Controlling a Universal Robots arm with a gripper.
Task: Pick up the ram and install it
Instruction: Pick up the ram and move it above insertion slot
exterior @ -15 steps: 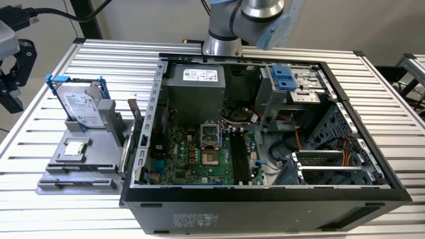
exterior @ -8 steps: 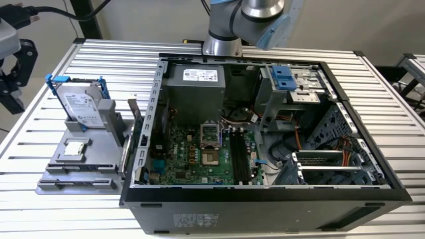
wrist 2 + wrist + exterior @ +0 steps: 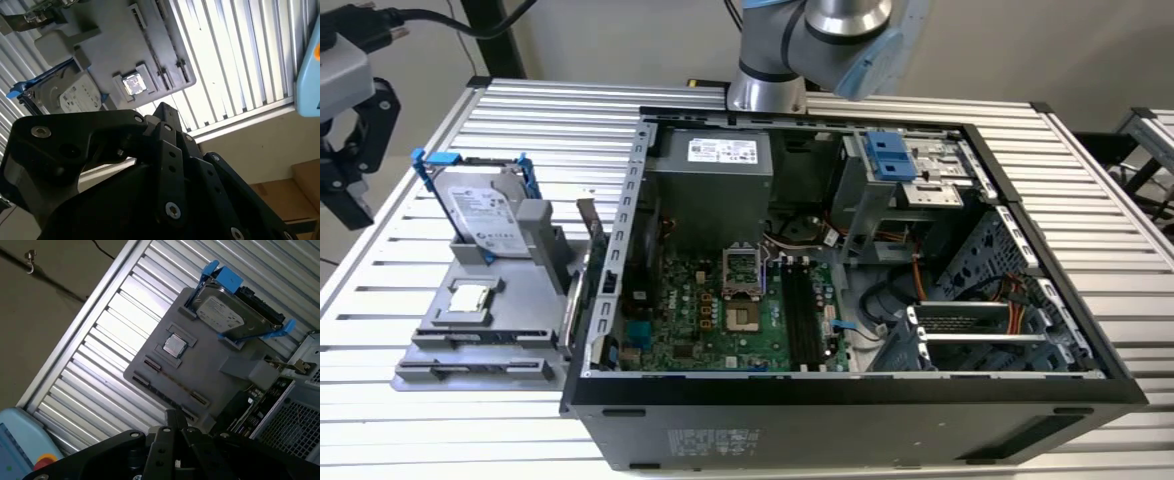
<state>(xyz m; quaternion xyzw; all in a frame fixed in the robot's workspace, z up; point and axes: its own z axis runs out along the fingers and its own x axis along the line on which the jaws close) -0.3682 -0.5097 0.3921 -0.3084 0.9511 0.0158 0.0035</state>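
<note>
Pincer point(image 3: 175, 416) held above slatted worktop point(image 3: 107, 335), near edge of gray holder point(image 3: 210, 365); clenched shut. Ram point(image 3: 176, 381) seen in first wrist view as thin edge-on strip seated in holder slot, just beside square chip point(image 3: 175, 345). Hard drive point(image 3: 225, 315) stood in blue frame on same holder. Holder placed just beside open PC case point(image 3: 854, 250), on exterior view's left.

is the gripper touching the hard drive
Apart. In the first wrist view the gripper sits well clear of the hard drive, with the gray tray and its square chip showing between them.
</note>
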